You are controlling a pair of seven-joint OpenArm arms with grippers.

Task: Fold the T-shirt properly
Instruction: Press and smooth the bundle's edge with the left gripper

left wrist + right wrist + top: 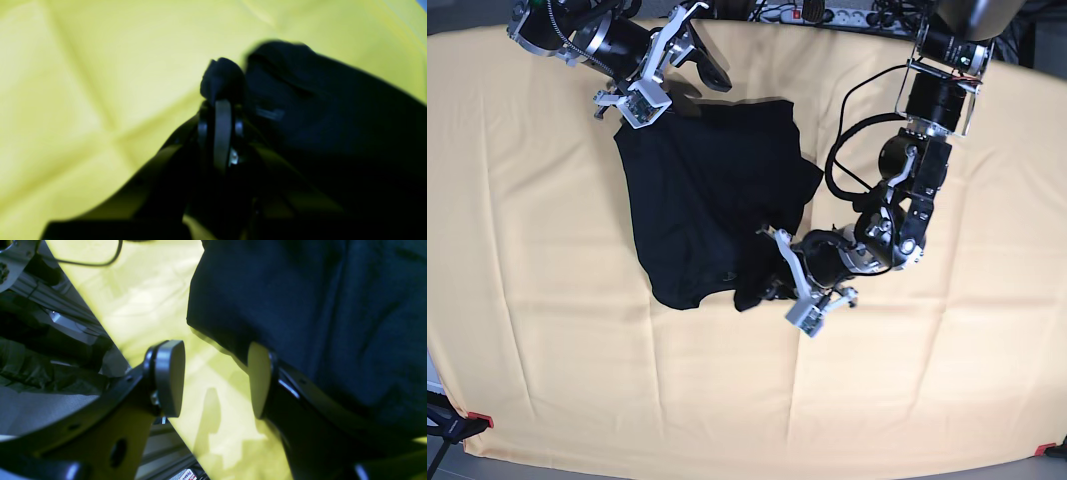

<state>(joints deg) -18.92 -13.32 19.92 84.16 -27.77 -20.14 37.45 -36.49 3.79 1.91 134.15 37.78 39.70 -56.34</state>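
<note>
The black T-shirt [707, 190] lies crumpled on the pale yellow tablecloth [547, 300], in the back middle of the table. My left gripper [765, 285] is at its near right edge. In the left wrist view this gripper [222, 103] is shut, with a bunch of the T-shirt [222, 78] pinched in its tips and the rest of the cloth spread to the right. My right gripper [707, 58] is at the shirt's far corner. It [215, 378] stands open with only tablecloth between the pads, and one pad [258, 380] overlaps the T-shirt [317, 313] edge only in the wrist view.
A power strip and cables [827, 15] lie along the back edge. In the right wrist view the table edge and a metal frame [50, 323] run close to the left of the gripper. Red clamps [477, 418] hold the cloth at the front corners.
</note>
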